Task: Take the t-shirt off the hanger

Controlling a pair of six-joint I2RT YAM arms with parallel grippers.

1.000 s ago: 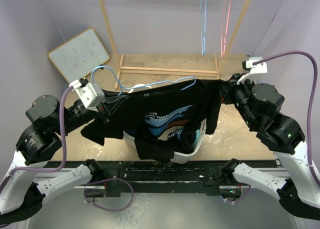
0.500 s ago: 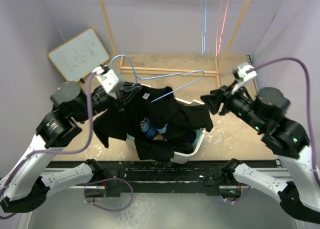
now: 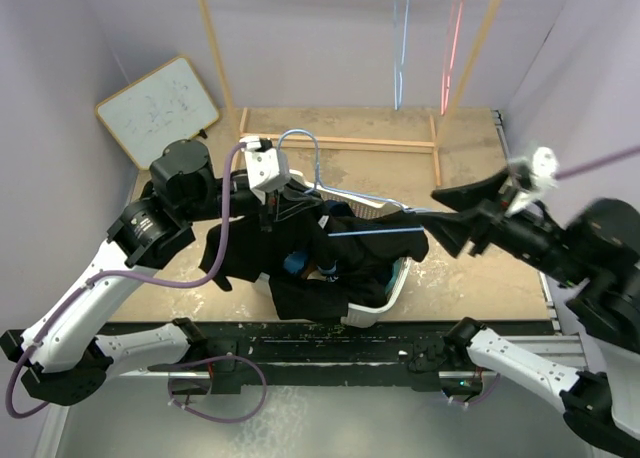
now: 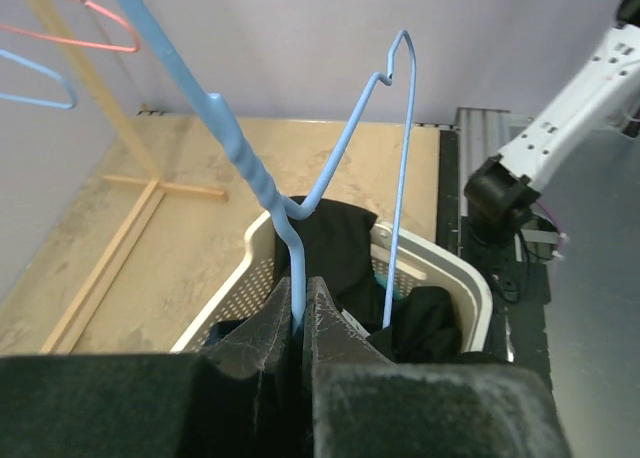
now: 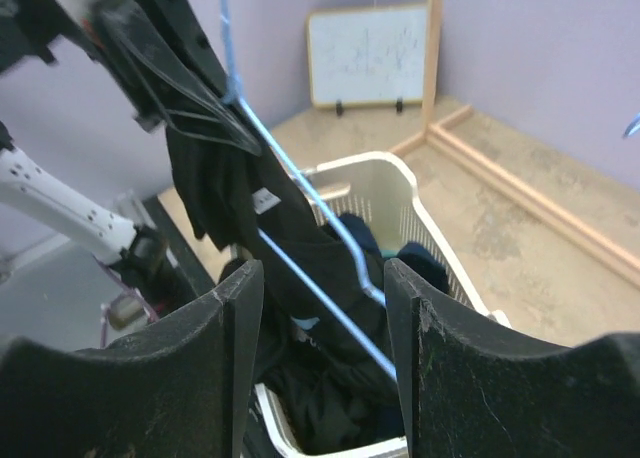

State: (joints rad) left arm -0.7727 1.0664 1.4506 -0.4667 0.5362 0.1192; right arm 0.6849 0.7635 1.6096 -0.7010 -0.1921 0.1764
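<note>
My left gripper is shut on the left shoulder of the light blue wire hanger, beside its twisted neck, held above the basket. In the left wrist view its jaws pinch the hanger just below the hook. The black t-shirt drapes from the hanger's left end by that gripper and sags into the white basket; the hanger's right end is bare. My right gripper is half open and closing at the hanger's right end, apart from the cloth. Its view looks between the fingers at the hanger, the t-shirt and the basket.
A whiteboard leans at the back left. A wooden rack frame stands behind, with a blue hanger and a red hanger hanging from it. More dark clothes fill the basket. Purple walls close in on both sides.
My right gripper opened, let go of the t-shirt and moved to the hanger's right end. The left arm swung the hanger rightward over the basket, and the shirt slid off the hanger's right end.
</note>
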